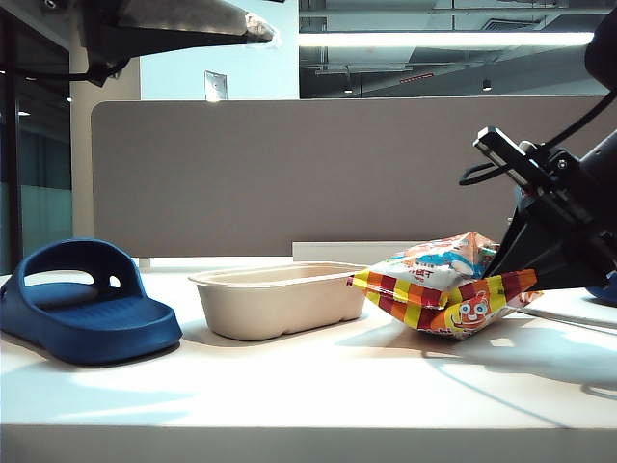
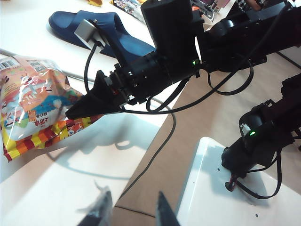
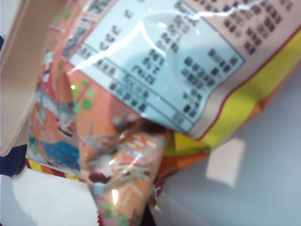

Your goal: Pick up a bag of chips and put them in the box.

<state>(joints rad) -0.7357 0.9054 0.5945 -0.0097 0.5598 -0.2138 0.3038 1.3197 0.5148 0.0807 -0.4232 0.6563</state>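
- Step in hand, by the look of it: grip just made on the bag point(image 1: 445, 286), lift to follow.
- Right gripper point(image 1: 508, 262) at the bag's right end, fingers pinched together on the crinkled film there; bag point(image 3: 155, 94) fills the right wrist view.
- Best lifted straight up first, slowly: thin slippery film, grip near one end, so the far end will likely sag and swing.
- Enough height needed to clear the rim of the box point(image 1: 280, 297) before carrying across.
- Bag about as long as the box, so worth lining up lengthwise before lowering; release low, not dropped.
- Bag on the table, right of the box, its left end next to the rim; touching or not, cannot tell.
- Left gripper point(image 2: 129, 209) wide apart, empty, hanging over the table edge well away from the bag point(image 2: 37, 106); best left there.
- Blue slipper point(image 1: 82, 304) left of the box, outside the carry path.
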